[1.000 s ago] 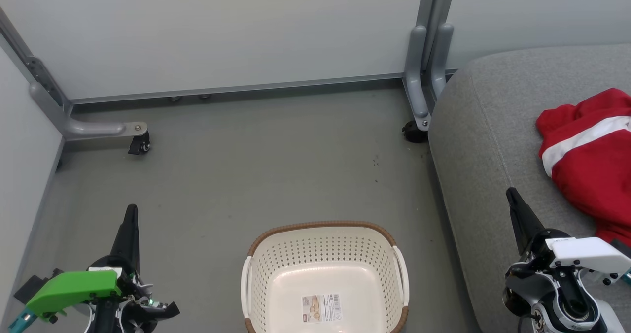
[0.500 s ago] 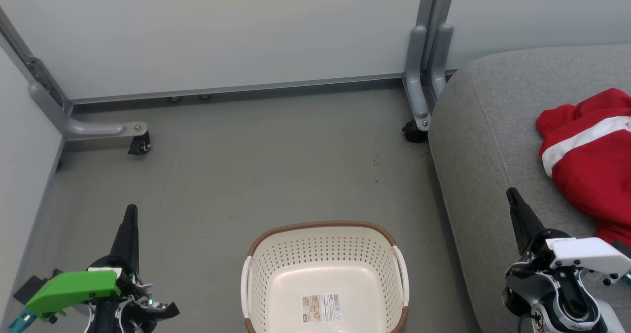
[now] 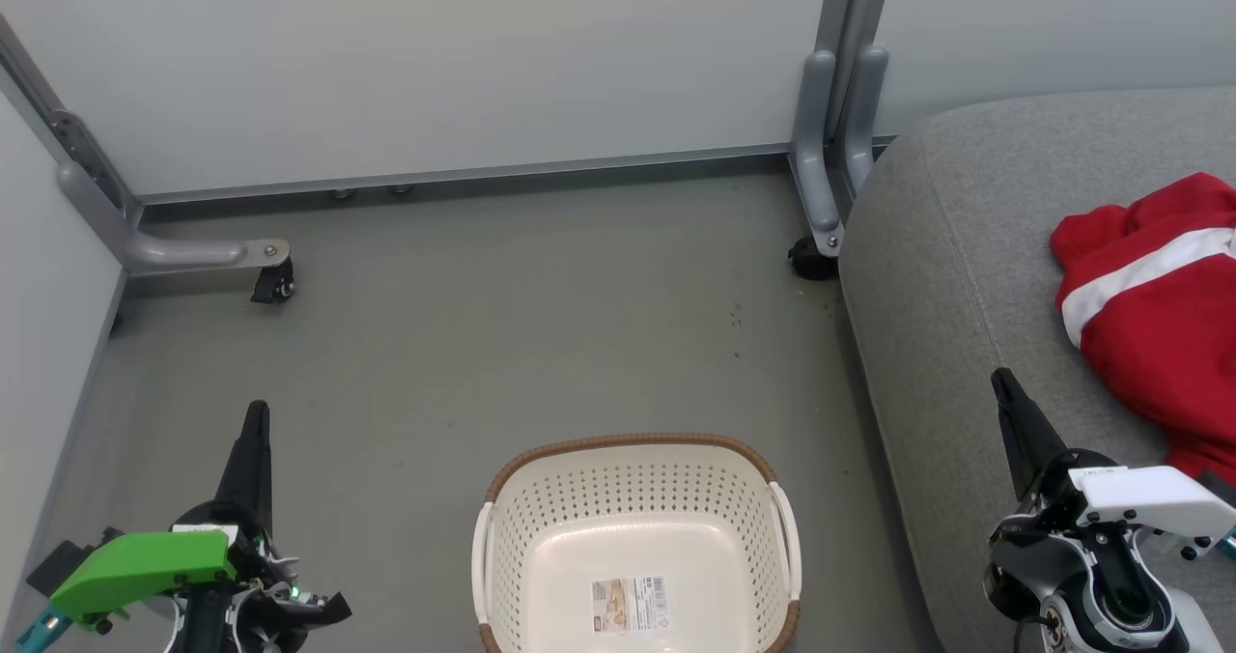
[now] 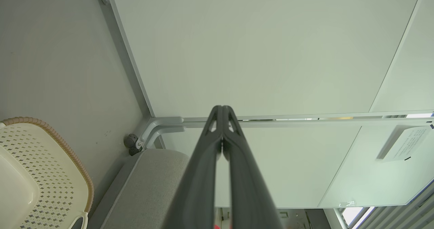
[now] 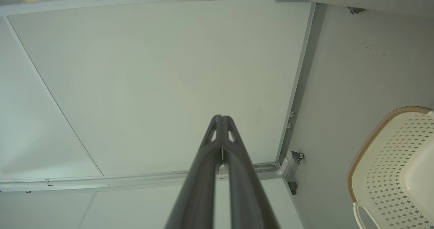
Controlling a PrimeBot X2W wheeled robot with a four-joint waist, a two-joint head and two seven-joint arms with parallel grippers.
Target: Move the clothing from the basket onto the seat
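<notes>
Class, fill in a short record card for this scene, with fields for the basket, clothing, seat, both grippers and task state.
basket: upright on the grey floor, left of the seat; no garment inside, only a paper label on its bottom
clothing: red with a white stripe, crumpled on the seat
seat: light grey cushion at the right
left gripper: shut, holding nothing, left of the basket
right gripper: shut, holding nothing, over the seat's edge
task state: appears not done

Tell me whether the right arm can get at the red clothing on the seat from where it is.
Probably yes. The right gripper, shut and holding nothing, is close beside the clothing, with only a bare stretch of the seat between them. It would have to open first.
</notes>
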